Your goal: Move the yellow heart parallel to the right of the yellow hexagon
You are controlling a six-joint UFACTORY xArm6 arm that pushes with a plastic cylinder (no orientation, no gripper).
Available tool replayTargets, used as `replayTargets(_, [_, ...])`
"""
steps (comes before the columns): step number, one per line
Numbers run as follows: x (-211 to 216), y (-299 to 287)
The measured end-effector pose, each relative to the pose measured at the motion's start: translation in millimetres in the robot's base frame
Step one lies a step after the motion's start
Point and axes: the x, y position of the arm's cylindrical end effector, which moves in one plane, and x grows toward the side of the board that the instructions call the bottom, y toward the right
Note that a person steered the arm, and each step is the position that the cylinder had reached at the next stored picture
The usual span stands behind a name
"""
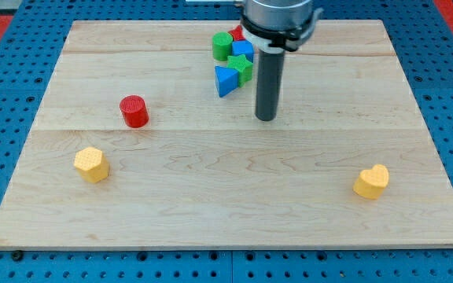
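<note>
The yellow heart [371, 181] lies at the lower right of the frame on the pale wooden surface [234, 212], near the board's right edge, with bare wood around it. The yellow hexagon [91, 164] sits at the lower left, well apart from the heart and a little higher in the frame. A red cylinder [134, 111] stands above and slightly right of the hexagon, apart from it. Near the top centre is a tight cluster: a green block [223, 45], a red block [237, 33] mostly hidden behind the arm's body, a blue block [243, 49], a second green block [243, 68] and a blue triangular block [226, 80], each touching or just beside its neighbours. My tip [266, 119] rests on the wood just right of and below this cluster, near the blue triangular block but apart from it, and far from both yellow blocks. The arm carries no hand, only the dark rod, so nothing is grasped.
</note>
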Motion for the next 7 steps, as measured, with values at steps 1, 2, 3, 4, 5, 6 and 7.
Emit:
replayTargets(1, [14.7,29.3])
replayTargets(2, [34.4,115.7])
replayTargets(3, [53.0,195.4])
replayTargets(4, [103.9,205.1])
replayTargets(5, [138.8,169.3])
replayTargets(6, [130.7,107.8])
replayTargets(7, [112.5,76.4])
